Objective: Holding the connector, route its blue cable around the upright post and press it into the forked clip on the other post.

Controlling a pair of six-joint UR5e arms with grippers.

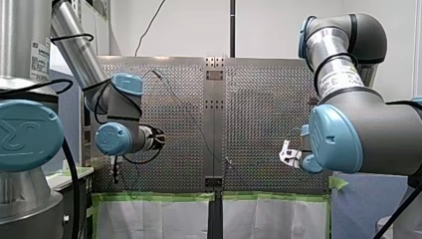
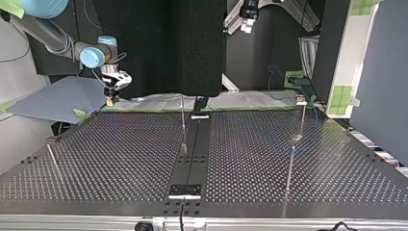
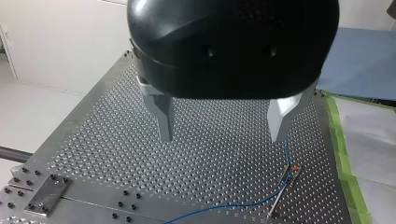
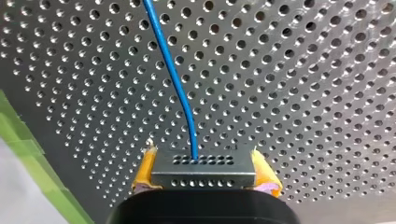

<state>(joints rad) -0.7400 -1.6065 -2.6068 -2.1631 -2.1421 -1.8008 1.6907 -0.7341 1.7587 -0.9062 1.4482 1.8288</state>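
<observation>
In the right wrist view my right gripper (image 4: 204,164) is shut on a grey connector (image 4: 203,176), which sits between its yellow pads (image 4: 145,169). The blue cable (image 4: 173,74) leaves the connector's face and runs ahead over the perforated plate. At the top view's left my right gripper (image 2: 112,97) hangs over the table's far edge. My left gripper (image 3: 224,135) stands open high above the plate, its metal fingers (image 3: 164,122) holding nothing. Ahead of it the blue cable (image 3: 233,206) lies slack beside a thin post (image 3: 283,187). Upright posts (image 2: 183,124) (image 2: 290,166) (image 2: 302,115) stand on the table.
Another thin post (image 2: 53,160) stands at the top view's left. A dark centre strip (image 2: 192,154) with bolted plates splits the perforated table. Green tape (image 1: 159,196) edges the table in the front view, and a blue sheet (image 2: 62,98) lies beyond the edge by my right gripper.
</observation>
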